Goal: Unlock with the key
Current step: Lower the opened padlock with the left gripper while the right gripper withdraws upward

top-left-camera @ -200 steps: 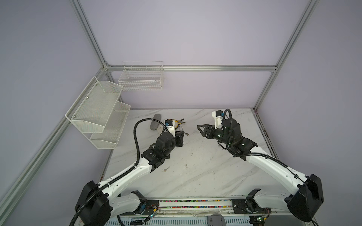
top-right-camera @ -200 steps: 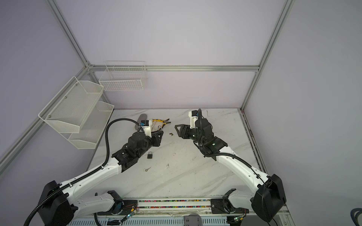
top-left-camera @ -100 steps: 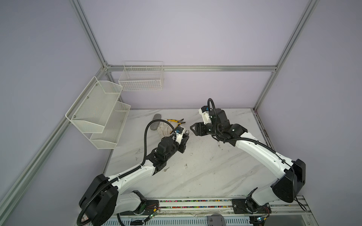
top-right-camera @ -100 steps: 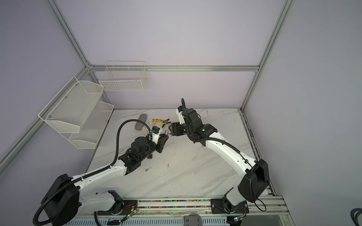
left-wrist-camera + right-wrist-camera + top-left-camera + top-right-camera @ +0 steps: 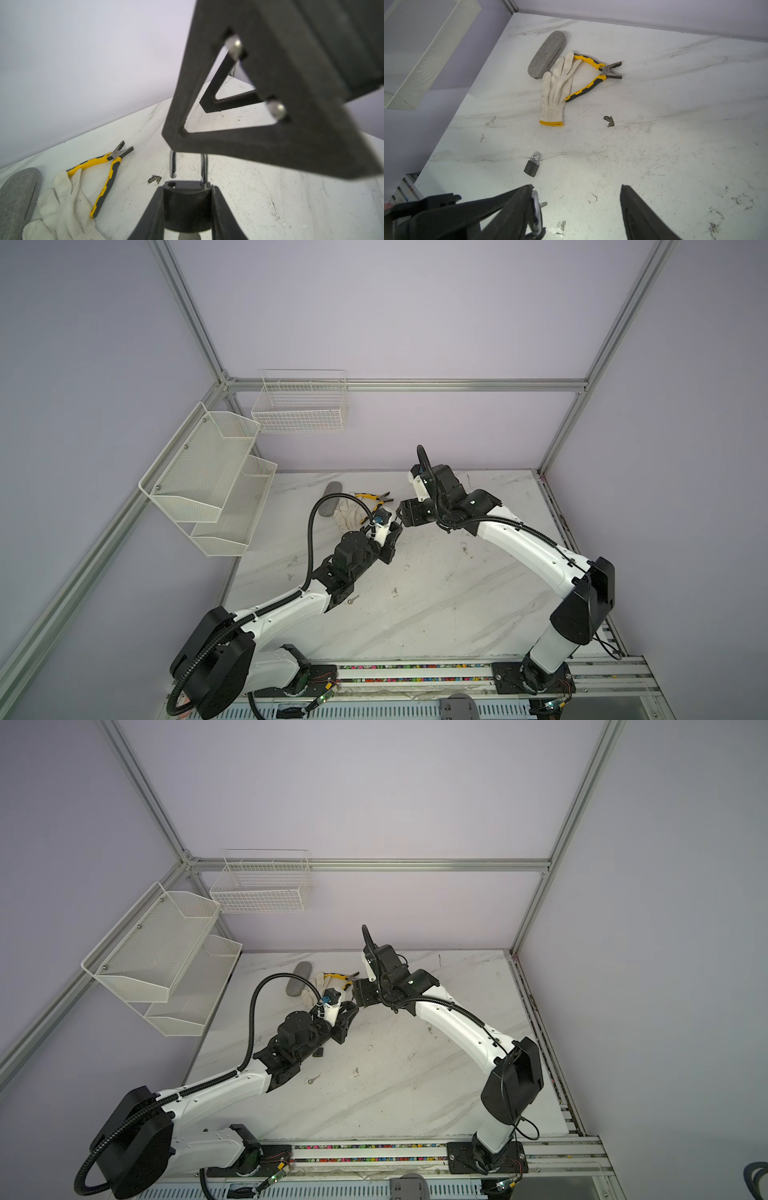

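One blocky dark padlock (image 5: 187,205) is clamped in the left gripper (image 5: 394,531), near mid-frame in a top view, with one leg of its chrome shackle (image 5: 204,168) out of its hole. The right gripper (image 5: 576,188), jaws apart, hangs by it; I'd close squarely on that slick round bar. A small key (image 5: 311,1080) lies lower left of centre on the marble table (image 5: 415,1073).

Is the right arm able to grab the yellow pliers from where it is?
Probably yes. The right gripper is open and empty, and the pliers lie on the table close by it. Only the glove fingers cover one handle.
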You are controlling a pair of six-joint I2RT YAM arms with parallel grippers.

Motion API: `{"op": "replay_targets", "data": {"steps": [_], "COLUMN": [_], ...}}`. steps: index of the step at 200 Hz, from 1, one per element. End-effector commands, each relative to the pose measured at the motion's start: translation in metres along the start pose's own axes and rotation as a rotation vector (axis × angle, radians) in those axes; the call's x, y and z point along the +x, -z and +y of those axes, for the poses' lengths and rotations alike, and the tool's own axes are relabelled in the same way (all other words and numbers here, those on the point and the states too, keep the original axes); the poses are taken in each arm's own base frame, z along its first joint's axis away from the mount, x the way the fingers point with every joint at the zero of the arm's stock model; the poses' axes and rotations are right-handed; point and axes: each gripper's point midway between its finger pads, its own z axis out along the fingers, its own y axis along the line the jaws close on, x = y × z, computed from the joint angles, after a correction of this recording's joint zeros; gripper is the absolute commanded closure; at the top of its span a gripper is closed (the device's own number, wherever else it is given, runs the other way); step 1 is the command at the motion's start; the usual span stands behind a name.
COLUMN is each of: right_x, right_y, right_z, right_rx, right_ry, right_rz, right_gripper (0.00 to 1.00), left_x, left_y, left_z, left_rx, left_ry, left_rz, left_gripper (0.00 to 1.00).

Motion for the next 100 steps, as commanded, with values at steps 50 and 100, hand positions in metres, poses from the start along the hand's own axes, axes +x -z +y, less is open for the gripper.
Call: {"op": "replay_targets", "data": {"steps": [50, 100], "right_x": [0.002, 0.001], "right_y": [-0.006, -0.002], "right_z": [-0.014, -0.019], "right_rx": [0.113, 0.145], "right_ry": [0.028, 0.047], "right_rz": [0.065, 0.090], "right_gripper": [0.28, 0.25], "left_x": [-0.004, -0.007], "left_y": [0.003, 0.003], "left_z": [0.002, 0.005], "left_rx": [-0.016, -0.034], "left_ry": [-0.060, -0.085], "left_rz": [-0.055, -0.074], "left_gripper": [1.00, 1.00]}}
